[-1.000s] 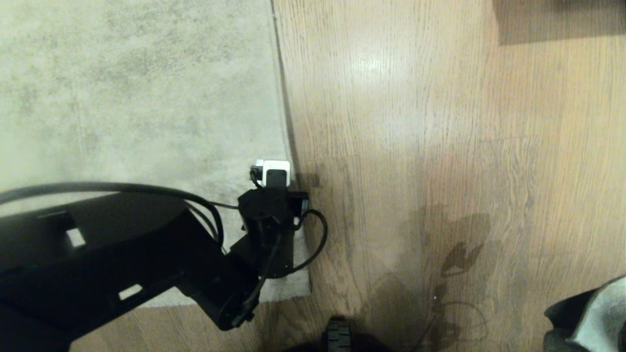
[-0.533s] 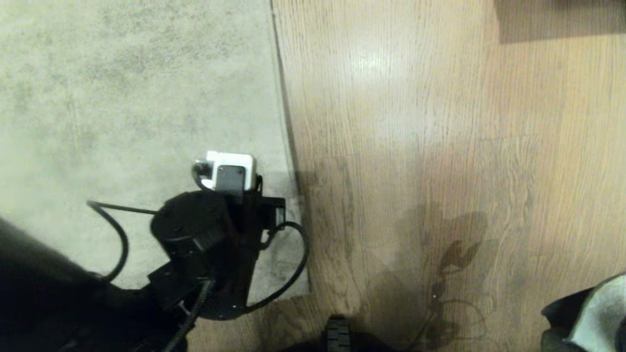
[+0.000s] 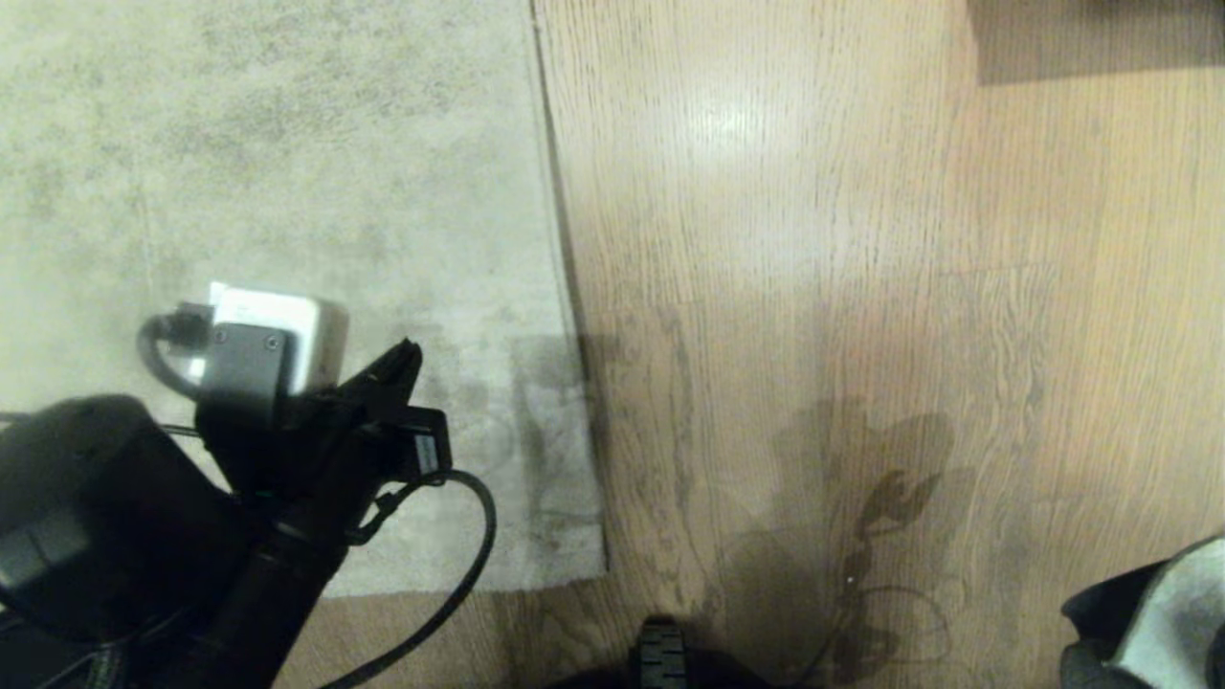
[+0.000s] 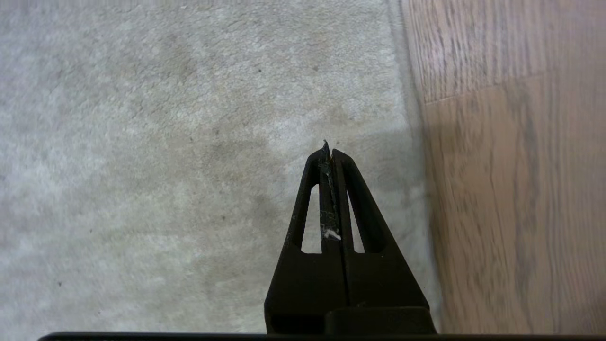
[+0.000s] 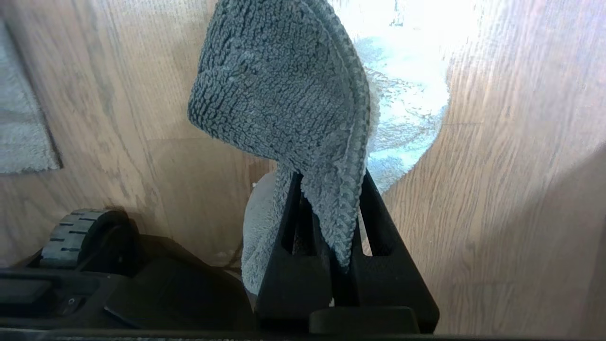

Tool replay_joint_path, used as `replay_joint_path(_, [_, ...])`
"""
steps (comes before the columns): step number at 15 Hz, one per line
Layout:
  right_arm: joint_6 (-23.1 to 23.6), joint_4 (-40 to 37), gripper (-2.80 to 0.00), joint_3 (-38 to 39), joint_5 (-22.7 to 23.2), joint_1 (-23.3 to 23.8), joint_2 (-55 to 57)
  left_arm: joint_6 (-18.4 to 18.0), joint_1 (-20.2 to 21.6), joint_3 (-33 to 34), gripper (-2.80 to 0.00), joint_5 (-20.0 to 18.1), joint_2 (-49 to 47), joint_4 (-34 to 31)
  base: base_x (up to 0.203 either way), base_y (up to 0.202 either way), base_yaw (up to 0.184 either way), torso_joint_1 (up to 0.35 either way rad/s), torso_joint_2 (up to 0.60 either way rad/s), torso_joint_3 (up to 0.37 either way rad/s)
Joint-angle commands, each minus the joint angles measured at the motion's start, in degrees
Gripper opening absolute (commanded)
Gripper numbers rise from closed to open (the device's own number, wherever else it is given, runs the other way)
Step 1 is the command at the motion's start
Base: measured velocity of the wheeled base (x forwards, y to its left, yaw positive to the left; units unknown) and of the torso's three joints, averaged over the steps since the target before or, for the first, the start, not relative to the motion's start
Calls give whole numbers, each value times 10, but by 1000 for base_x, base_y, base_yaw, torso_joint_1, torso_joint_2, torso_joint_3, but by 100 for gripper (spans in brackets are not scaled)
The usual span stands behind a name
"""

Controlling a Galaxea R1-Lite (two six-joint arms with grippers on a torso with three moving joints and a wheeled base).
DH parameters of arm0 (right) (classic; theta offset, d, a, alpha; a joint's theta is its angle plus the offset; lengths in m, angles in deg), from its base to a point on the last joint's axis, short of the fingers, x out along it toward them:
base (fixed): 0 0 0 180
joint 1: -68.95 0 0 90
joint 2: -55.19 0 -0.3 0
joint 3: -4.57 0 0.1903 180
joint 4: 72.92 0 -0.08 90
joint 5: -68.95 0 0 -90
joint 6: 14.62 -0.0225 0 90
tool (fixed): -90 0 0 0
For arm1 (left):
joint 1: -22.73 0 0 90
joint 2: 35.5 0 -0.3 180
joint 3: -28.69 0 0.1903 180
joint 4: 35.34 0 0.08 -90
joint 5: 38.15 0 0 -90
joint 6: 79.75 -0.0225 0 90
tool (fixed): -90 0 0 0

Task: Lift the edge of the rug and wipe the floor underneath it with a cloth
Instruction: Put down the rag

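No writing can be read anywhere. Nearest, low at the right, the right gripper (image 5: 331, 199) is clamped on the cloth (image 5: 284, 94), mostly cut off in the head view. The left gripper (image 3: 407, 359), jaws pressed together and empty, hangs over the rug, inside the rug edge (image 3: 574, 383), which lies flat. Bare floor (image 3: 813, 239) stretches beyond.

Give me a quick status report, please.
Left gripper shut, empty, above pale beige rug. Right gripper shut on fuzzy grey cloth. Rug edge flat.
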Motion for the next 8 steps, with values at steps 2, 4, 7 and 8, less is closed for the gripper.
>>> replay_joint_path(2, [1,0,-280,0,0,0,1,-2,77,18,-280,-129,90,-60,0,0,0,0,0,0])
replay_joint_path(4, [0,0,-280,0,0,0,1,-2,136,23,-280,-216,124,-105,0,0,0,0,0,0])
replay_joint_path(7, [0,0,-280,0,0,0,1,-1,241,59,-280,-338,192,-156,0,0,0,0,0,0])
replay_joint_path(8, [0,0,-280,0,0,0,1,0,277,81,-280,-375,227,-176,0,0,0,0,0,0])
